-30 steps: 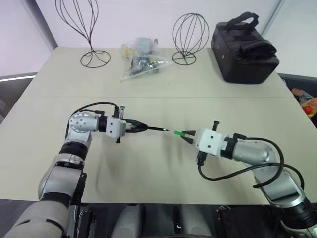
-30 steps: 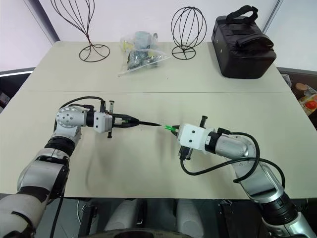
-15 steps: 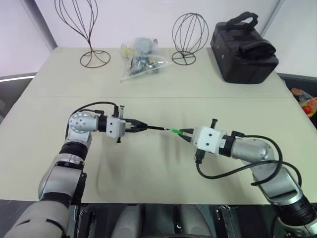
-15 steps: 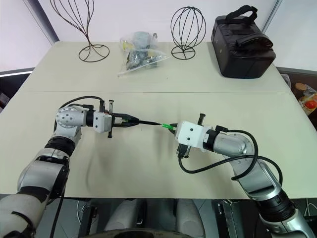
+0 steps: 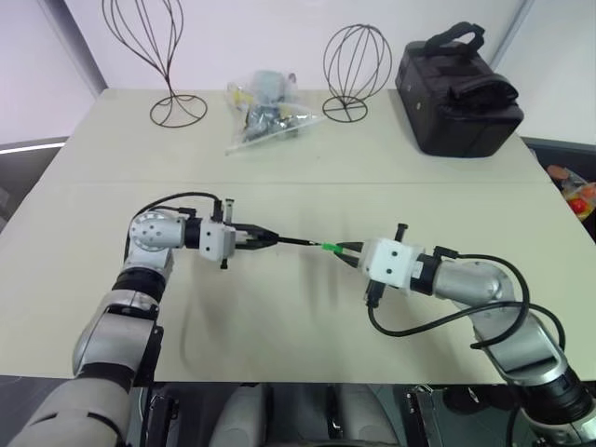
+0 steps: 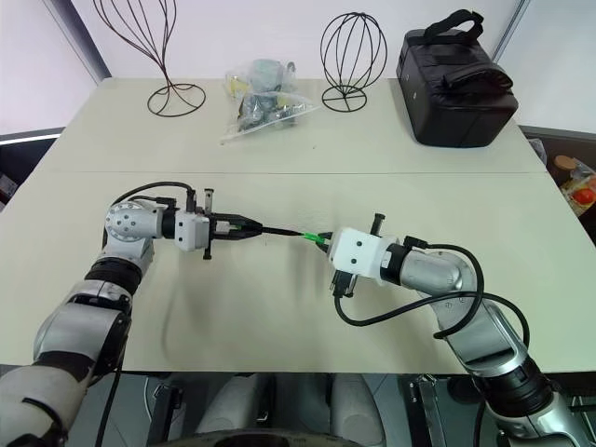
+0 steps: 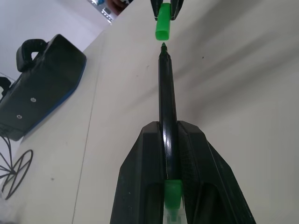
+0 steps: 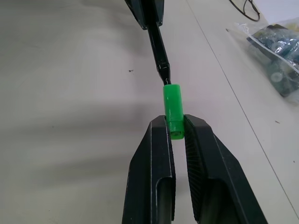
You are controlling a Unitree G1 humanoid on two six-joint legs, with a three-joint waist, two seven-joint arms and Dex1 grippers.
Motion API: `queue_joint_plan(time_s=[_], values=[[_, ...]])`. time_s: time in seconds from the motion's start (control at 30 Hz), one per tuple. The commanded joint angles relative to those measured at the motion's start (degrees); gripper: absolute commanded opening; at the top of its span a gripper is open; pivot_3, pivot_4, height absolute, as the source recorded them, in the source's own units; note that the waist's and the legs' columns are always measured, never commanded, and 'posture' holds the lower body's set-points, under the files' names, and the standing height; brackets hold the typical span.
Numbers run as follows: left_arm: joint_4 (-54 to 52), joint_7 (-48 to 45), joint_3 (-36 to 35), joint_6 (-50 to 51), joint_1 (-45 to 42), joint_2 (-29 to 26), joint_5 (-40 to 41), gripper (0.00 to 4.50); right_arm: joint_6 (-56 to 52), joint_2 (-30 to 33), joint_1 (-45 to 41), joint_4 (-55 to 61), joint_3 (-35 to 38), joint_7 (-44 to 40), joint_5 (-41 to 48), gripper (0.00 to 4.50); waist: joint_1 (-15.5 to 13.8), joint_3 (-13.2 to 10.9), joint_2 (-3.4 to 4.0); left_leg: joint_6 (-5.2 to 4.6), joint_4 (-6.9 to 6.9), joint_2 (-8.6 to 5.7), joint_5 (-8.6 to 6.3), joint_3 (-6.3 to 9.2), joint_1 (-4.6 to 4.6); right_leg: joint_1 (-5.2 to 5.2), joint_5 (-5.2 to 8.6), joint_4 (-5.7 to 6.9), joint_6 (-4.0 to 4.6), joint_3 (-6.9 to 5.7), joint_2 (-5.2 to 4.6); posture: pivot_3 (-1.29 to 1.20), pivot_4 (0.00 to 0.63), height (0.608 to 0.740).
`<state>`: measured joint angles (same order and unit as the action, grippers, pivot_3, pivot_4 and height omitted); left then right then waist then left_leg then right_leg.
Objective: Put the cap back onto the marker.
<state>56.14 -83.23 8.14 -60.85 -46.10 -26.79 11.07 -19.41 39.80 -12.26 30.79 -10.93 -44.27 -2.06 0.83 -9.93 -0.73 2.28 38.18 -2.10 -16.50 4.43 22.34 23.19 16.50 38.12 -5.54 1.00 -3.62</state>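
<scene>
My left gripper [image 5: 265, 238] is shut on the dark marker [image 7: 166, 93], held about level above the table with its pointed tip toward the right. My right gripper [image 8: 175, 119] is shut on the small bright green cap [image 8: 172, 103], whose open end faces the marker. The cap [image 5: 329, 247] sits in line with the marker tip. A sliver of gap shows between them in the left wrist view, where the cap [image 7: 163, 27] lies just past the tip. Both grippers hang over the middle of the beige table [image 5: 279, 317].
A black bag [image 5: 458, 88] stands at the back right. A clear plastic bag of small items [image 5: 265, 112] lies at the back centre, between two wire stands [image 5: 149, 47] [image 5: 357, 60]. Bare tabletop lies under and in front of the grippers.
The right gripper has edged the cap slightly left, narrowing the gap to the marker tip. The left gripper and marker have stayed still.
</scene>
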Motion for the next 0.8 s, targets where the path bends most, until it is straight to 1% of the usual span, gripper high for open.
queue_joint_plan(time_s=[0.03, 0.8], values=[[-1.7, -0.3, -0.7, -0.8, -0.1, 0.1, 1.8, 0.0, 0.3, -0.4, -0.6, 1.4, 0.2, 0.0, 0.4, 0.02, 0.0, 0.0, 0.0, 0.0, 0.0, 0.0, 0.0, 0.0, 0.0, 0.0, 0.0, 0.0, 0.0, 0.0, 0.0, 0.0, 0.15, 0.74], [-2.9, -0.7, -0.6, -0.9, 0.3, 0.9, 2.5, 0.0, -1.0, -1.2, -1.7, 2.6, -1.2, 0.1, 0.2, 0.02, 0.0, 0.0, 0.0, 0.0, 0.01, 0.0, 0.0, 0.0, 0.0, 0.0, 0.0, 0.0, 0.0, 0.0, 0.0, 0.0, 0.15, 0.74]])
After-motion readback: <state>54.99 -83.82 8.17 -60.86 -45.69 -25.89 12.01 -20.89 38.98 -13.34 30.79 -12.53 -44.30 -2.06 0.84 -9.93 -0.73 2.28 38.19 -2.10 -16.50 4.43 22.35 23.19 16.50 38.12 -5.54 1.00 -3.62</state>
